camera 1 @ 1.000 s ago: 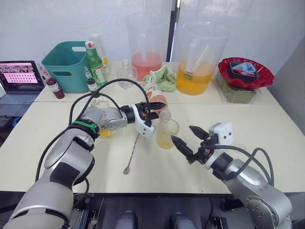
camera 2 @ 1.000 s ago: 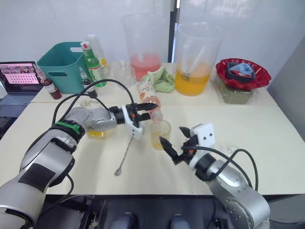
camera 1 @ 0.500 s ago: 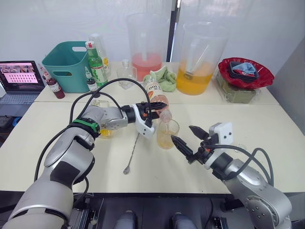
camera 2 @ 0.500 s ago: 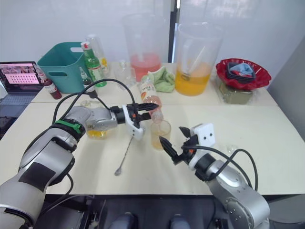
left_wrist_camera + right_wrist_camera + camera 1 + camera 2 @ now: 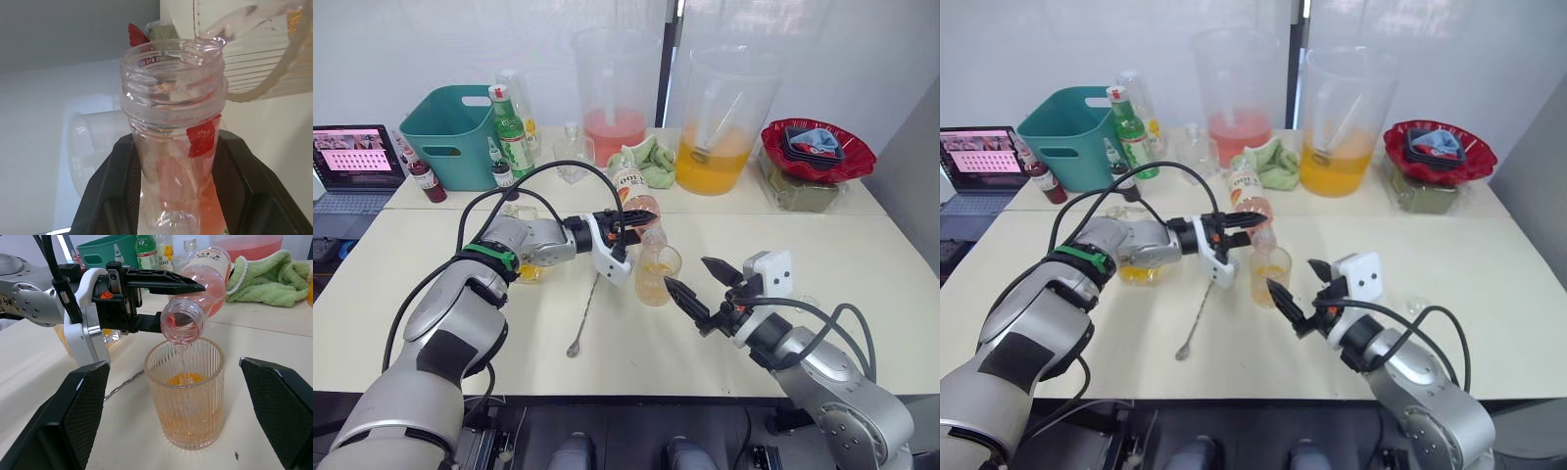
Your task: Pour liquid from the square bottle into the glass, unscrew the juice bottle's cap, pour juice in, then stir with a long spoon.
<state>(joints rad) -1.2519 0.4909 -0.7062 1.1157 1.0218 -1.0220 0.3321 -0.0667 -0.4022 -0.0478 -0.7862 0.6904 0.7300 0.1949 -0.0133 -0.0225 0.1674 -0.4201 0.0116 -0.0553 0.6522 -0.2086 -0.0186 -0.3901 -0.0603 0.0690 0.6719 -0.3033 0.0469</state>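
The left gripper (image 5: 625,223) is clamped on the juice bottle (image 5: 637,204), tipped with its open mouth over the glass (image 5: 657,275) on the table (image 5: 862,255). The right gripper (image 5: 693,286), fingers spread apart, sits just beside the glass. The right wrist view catches a thin pink stream (image 5: 183,352) falling into orange liquid (image 5: 188,380) that half fills the ribbed glass, while the head view places the long spoon (image 5: 585,311) lying on the table, left of the glass.

juice bottle (image 5: 639,201) tipped over glass (image 5: 657,275) | long spoon (image 5: 584,314) left of glass, on table (image 5: 862,255)

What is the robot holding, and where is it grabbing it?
The left gripper holds the juice bottle around its neck; the right gripper holds nothing.
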